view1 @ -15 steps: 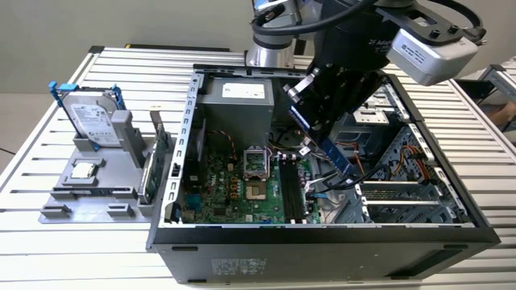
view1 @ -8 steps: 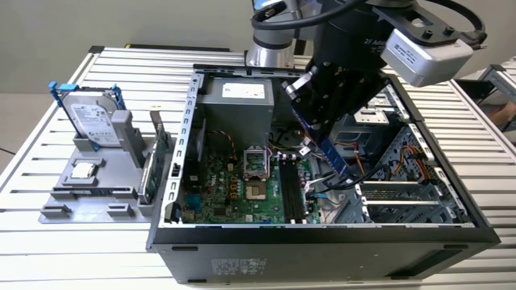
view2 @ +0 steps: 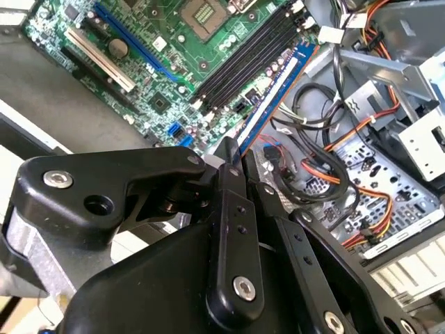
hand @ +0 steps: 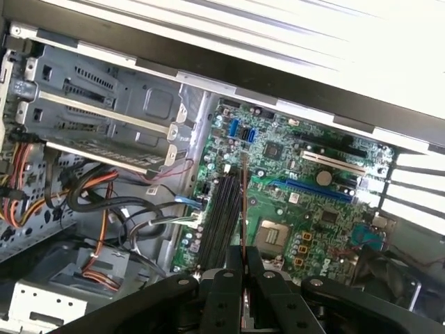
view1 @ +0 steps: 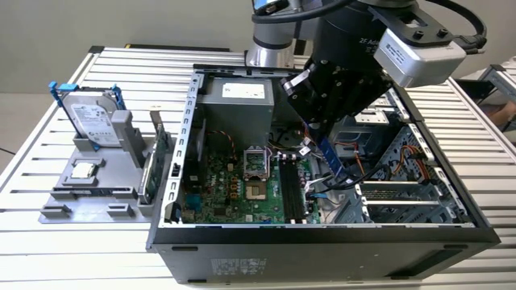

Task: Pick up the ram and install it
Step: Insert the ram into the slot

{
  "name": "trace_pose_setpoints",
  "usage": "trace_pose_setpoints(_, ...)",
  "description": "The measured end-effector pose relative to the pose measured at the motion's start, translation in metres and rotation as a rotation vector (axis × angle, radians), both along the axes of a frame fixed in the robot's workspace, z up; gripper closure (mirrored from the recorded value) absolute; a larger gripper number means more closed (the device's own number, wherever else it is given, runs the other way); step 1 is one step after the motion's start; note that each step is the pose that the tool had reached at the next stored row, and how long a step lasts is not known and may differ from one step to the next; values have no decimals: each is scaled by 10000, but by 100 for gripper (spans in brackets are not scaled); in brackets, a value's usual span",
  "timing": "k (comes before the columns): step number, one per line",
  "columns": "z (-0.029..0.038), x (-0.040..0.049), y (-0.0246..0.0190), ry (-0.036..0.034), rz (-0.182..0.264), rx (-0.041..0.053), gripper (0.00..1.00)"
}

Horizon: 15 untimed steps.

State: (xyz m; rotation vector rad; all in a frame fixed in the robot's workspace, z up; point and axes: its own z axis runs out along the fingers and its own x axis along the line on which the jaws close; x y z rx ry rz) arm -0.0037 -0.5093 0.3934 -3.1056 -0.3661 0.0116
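Observation:
In the exterior view my gripper [view1: 319, 134] reaches down into the open computer case [view1: 322, 241] and is shut on the ram [view1: 335, 163], a thin blue stick hanging tilted below the fingers. The ram's lower end hovers just to the exterior view's right of the long black memory slots [view1: 290, 188] on the green motherboard [view1: 229, 190]. The second wrist view has the ram [view2: 274, 87] stretching out from the gripper [view2: 229, 158] beside the slots [view2: 247, 59]. Seen edge-on in the first wrist view, the ram [hand: 245, 198] runs along the slots [hand: 221, 216] ahead of the gripper [hand: 243, 259].
The processor socket [view1: 254, 164] sits beside the slots. Cables [view1: 354, 157] and a metal drive cage [view1: 403, 193] crowd the case's right side, and a power supply [view1: 241, 99] stands at the back. Outside the case, a grey holder [view1: 93, 181] carries a hard drive [view1: 89, 118] and a green card [view1: 161, 154].

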Motion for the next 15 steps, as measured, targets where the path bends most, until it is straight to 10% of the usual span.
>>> trace_pose_setpoints(15,0,0,0,-1,-1752,-1,100)
